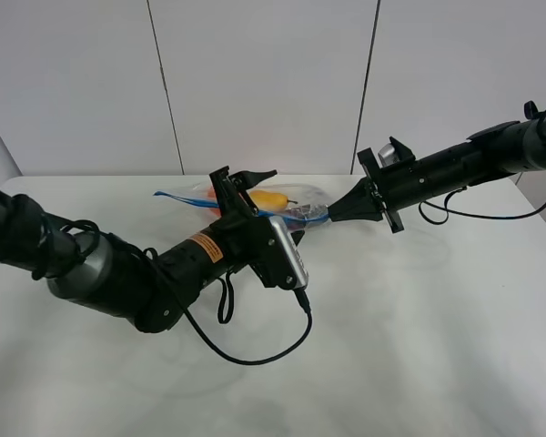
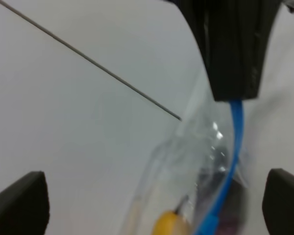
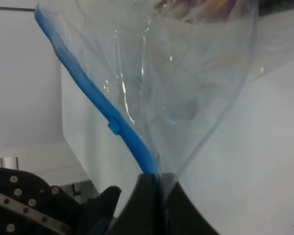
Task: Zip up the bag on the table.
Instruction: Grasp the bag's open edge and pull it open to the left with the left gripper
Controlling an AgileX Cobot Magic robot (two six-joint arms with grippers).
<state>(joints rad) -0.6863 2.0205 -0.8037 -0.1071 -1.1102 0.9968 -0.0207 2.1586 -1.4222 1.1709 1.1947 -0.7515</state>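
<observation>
1. We see the bag (image 1: 302,195) lying on the far middle of the table (image 1: 419,319), close to its back edge. It sits between the two grippers.
2. It is clear, crinkled plastic. A blue zipper strip (image 3: 98,95) runs along one edge and carries a small blue tab partway along. A yellow pear (image 1: 271,198) shows through the film, and beside it there is something orange-red, half hidden by the left arm.
3. The right gripper (image 1: 335,215) comes in from the right. Its jaws are pressed together on the end of the zipper strip at the bag's corner. In the right wrist view the plastic fans out from that pinch point.
4. The left gripper (image 1: 243,177) is at the bag's middle with its jaws spread wide. In its wrist view one of its fingers (image 2: 19,203) sits at each lower corner, with the bag in the gap between them and neither touching the plastic. That view is blurred.
5. A black cable (image 1: 255,357) hangs from the left arm and loops across the tabletop near its front.
6. The table is plain white and matte, with a rounded far-left corner and only soft grey shadows under the arms.
7. Behind it stands a pale wall (image 1: 264,82) of flat panels, split by thin dark seams (image 1: 164,86).
</observation>
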